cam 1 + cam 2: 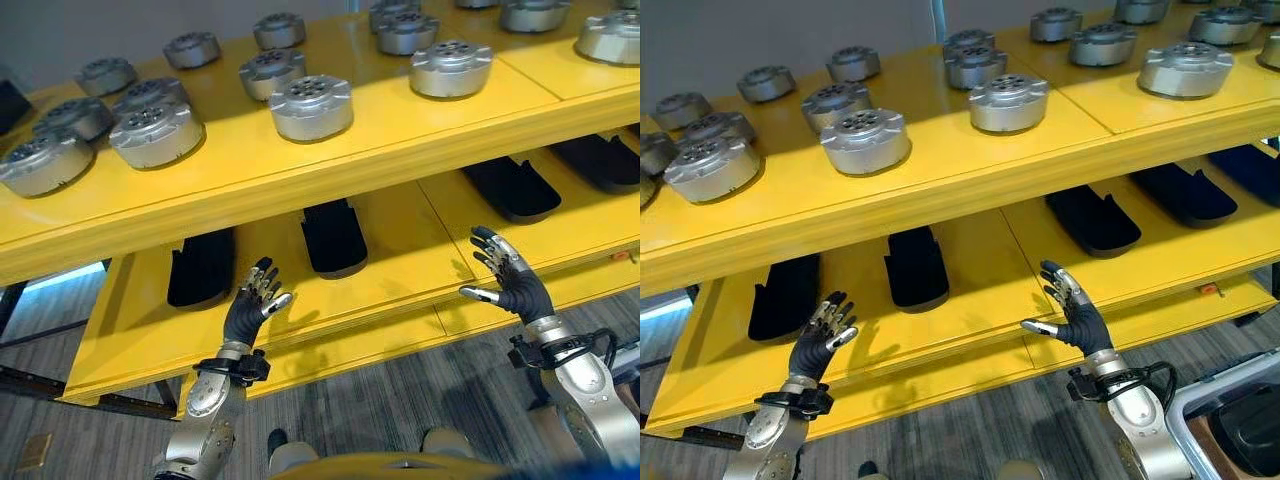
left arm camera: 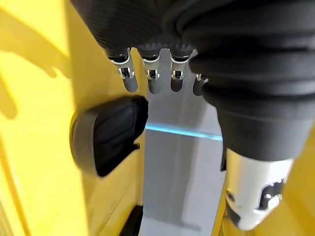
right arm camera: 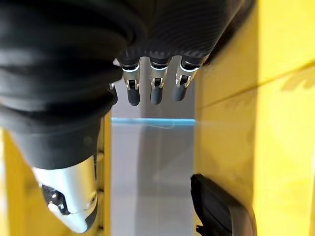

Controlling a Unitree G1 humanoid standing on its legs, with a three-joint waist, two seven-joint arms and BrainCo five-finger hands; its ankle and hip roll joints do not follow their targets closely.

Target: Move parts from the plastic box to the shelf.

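Note:
Several round silver metal parts, such as the part (image 1: 311, 106) near the front edge, lie on the upper level of the yellow shelf (image 1: 300, 175). My left hand (image 1: 250, 312) is raised in front of the lower shelf level (image 1: 390, 260), fingers straight and holding nothing. My right hand (image 1: 514, 283) is raised at the same height further right, open and without a load. The corner of the grey plastic box (image 1: 1230, 415) shows at the lower right, with a dark part (image 1: 1252, 432) inside it. The wrist views show the left hand's fingers (image 2: 153, 78) and the right hand's fingers (image 3: 156, 86) extended.
Several black moulded parts lie on the lower level, such as one (image 1: 333, 236) between my hands and one (image 1: 512, 187) to the right. The upper level's front lip overhangs above both hands. Grey floor (image 1: 400, 400) runs below the shelf.

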